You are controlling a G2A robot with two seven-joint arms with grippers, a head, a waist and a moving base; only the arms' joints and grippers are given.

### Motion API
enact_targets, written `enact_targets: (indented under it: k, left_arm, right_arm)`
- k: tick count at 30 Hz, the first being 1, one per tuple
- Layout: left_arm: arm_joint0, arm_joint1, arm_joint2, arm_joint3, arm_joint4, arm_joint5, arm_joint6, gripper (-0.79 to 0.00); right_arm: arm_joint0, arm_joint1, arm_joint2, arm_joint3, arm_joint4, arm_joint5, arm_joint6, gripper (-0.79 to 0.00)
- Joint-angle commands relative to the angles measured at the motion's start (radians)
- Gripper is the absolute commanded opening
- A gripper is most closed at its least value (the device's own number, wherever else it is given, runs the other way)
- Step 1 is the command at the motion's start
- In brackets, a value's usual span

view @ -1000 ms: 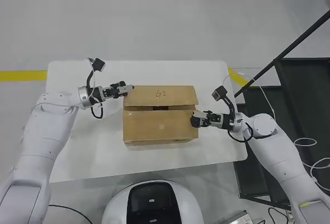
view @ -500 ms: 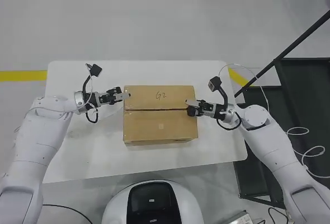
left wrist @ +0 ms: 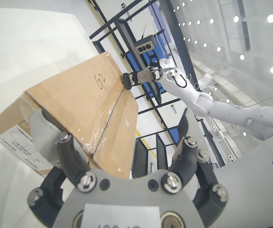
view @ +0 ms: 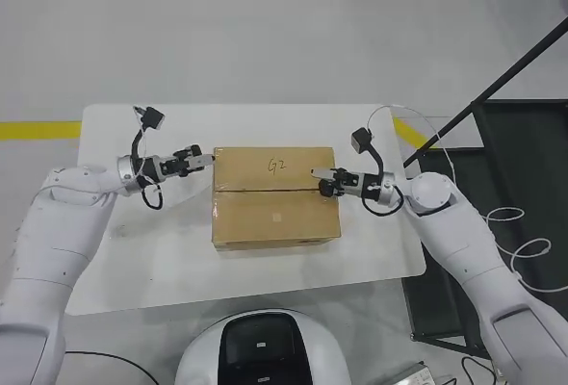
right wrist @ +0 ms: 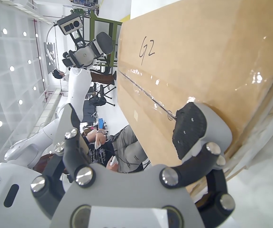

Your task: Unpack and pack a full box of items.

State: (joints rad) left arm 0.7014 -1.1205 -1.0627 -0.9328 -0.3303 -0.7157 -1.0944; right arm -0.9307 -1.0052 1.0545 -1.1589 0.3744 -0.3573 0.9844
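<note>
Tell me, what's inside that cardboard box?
Nothing inside shows: the cardboard box has its two top flaps shut, meeting at a taped seam. Whatever it holds is covered. On top sits a handwritten mark.

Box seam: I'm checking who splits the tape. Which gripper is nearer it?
Right. The right gripper is at one end of the seam on the box top; the left gripper is beside the box's far corner.

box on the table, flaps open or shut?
Shut. Both top flaps of the box lie flat and meet at the centre seam, with glossy tape along it.
</note>
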Motion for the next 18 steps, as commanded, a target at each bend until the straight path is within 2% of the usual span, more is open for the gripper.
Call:
enact_targets:
  k: [1, 7, 13, 18]
  left_arm:
    - [0.003, 0.005, -0.022, 0.013, -0.02, 0.004, 0.013, 0.0]
    - [0.032, 0.023, -0.061, 0.048, -0.001, 0.004, 0.02, 0.0]
    - [0.079, 0.042, -0.106, 0.012, -0.032, -0.001, 0.003, 0.0]
    - [0.079, 0.042, -0.106, 0.012, -0.032, -0.001, 0.003, 0.0]
  right_arm:
    - [0.001, -0.001, 0.001, -0.002, -0.003, 0.003, 0.002, 0.0]
    - [0.001, -0.001, 0.006, -0.013, -0.02, 0.015, 0.011, 0.0]
    - [0.002, -0.002, 0.007, -0.016, -0.024, 0.02, 0.012, 0.0]
    - [0.002, -0.002, 0.007, -0.016, -0.024, 0.02, 0.012, 0.0]
